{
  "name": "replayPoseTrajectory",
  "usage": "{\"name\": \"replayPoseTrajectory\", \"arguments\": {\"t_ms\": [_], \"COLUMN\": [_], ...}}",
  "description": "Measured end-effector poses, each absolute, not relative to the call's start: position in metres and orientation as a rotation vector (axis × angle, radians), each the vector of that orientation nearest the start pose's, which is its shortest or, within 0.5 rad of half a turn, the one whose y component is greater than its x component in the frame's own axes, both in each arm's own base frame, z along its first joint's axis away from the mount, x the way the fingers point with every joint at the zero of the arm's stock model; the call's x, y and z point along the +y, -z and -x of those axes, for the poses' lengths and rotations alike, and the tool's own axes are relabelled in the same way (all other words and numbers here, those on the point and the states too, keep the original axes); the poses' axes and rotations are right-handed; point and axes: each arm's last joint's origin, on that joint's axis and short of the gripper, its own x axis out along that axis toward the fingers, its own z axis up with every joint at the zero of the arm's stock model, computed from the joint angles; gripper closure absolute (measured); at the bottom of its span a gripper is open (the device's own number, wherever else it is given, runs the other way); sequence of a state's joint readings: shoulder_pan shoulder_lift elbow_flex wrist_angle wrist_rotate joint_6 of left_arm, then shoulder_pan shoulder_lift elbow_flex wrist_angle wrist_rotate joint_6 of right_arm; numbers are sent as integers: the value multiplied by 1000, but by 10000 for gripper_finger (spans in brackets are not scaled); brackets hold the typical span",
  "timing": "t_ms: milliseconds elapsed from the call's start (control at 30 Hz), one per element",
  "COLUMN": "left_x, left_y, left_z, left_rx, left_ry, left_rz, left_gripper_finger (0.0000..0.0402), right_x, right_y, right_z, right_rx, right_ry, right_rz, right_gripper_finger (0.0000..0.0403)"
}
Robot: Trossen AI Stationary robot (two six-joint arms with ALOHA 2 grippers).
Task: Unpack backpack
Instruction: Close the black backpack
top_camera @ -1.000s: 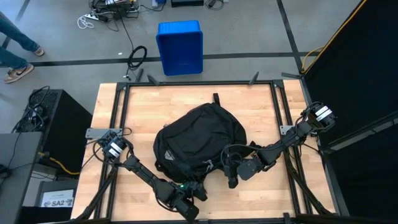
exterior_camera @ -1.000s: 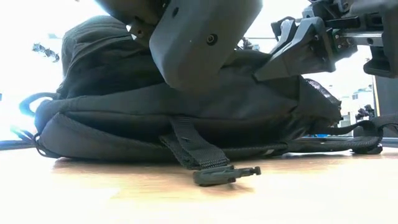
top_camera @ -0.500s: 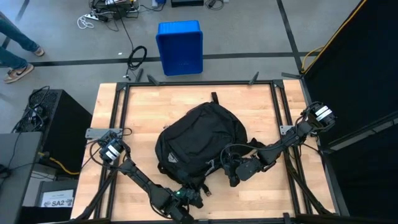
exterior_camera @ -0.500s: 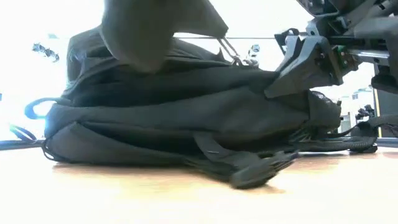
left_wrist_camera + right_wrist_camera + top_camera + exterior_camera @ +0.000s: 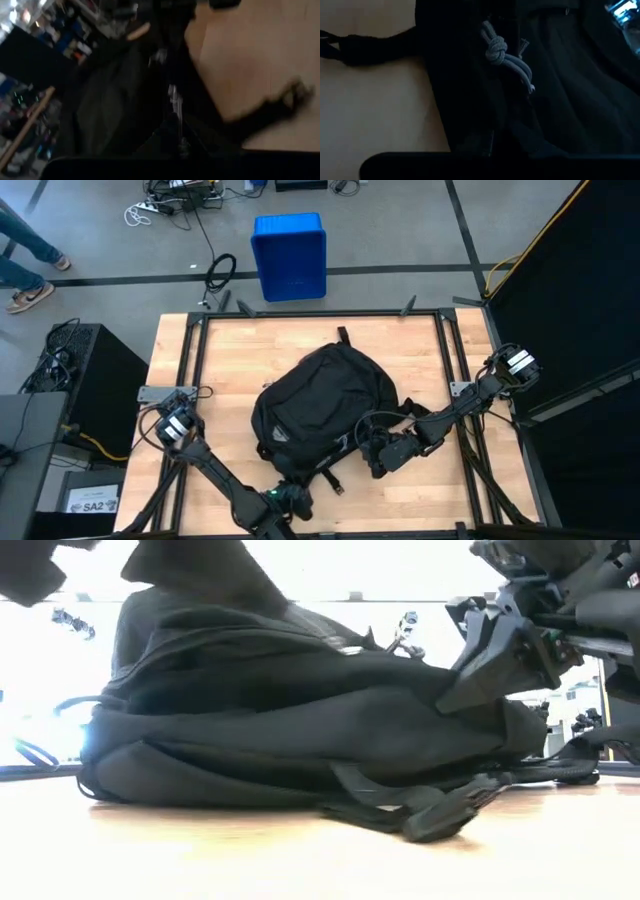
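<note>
The wooden counter [image 5: 220, 370] filled the middle of the high view, framed by black rails. On it, near the centre, lay the black backpack [image 5: 320, 405], flat on its side, its top loop pointing toward the far edge and its straps trailing toward the near edge and the right side. In the low view the backpack [image 5: 290, 730] bulked across most of the width, with a strap and its buckle [image 5: 440, 815] resting on the wood in front of it.

Beyond the counter's far edge, on the grey floor, stood a blue plastic bin [image 5: 289, 255]. A black case [image 5: 85, 380] sat off the counter's left side, and a person's legs and shoes [image 5: 25, 265] showed at the top left corner of the high view.

The right arm reached in from the right rail, and the right claw [image 5: 378, 455] sat against the backpack's near right edge, its fingers together; the right wrist view showed a knotted grey zipper cord [image 5: 502, 55] just ahead of it against the dark fabric, though whether the cord was pinched could not be told. The left arm ran from the left rail down to the near edge, where the left claw [image 5: 285, 502] hung just off the backpack's near corner, fingers together. The left wrist view was blurred, showing dark fabric and a pale zipper pull [image 5: 174, 97].
</note>
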State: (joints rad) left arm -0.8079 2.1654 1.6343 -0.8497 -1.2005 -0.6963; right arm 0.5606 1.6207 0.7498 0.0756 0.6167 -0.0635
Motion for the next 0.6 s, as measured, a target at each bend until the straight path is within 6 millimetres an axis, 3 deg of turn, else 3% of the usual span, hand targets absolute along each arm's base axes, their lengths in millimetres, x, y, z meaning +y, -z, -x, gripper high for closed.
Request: {"name": "replayPoseTrajectory", "arguments": {"t_ms": [300, 600], "left_x": [-287, -288], "left_y": [-172, -171], "left_z": [-265, -262], "left_rx": [666, 677], "left_ry": [-619, -634], "left_rz": [-402, -336], "left_gripper_finger": [401, 401], "right_x": [135, 133], "right_y": [-143, -146], "right_z": [-255, -258], "right_rx": [813, 783], "right_ry": [90, 93], "right_rz": [495, 491], "right_gripper_finger": [403, 382]}}
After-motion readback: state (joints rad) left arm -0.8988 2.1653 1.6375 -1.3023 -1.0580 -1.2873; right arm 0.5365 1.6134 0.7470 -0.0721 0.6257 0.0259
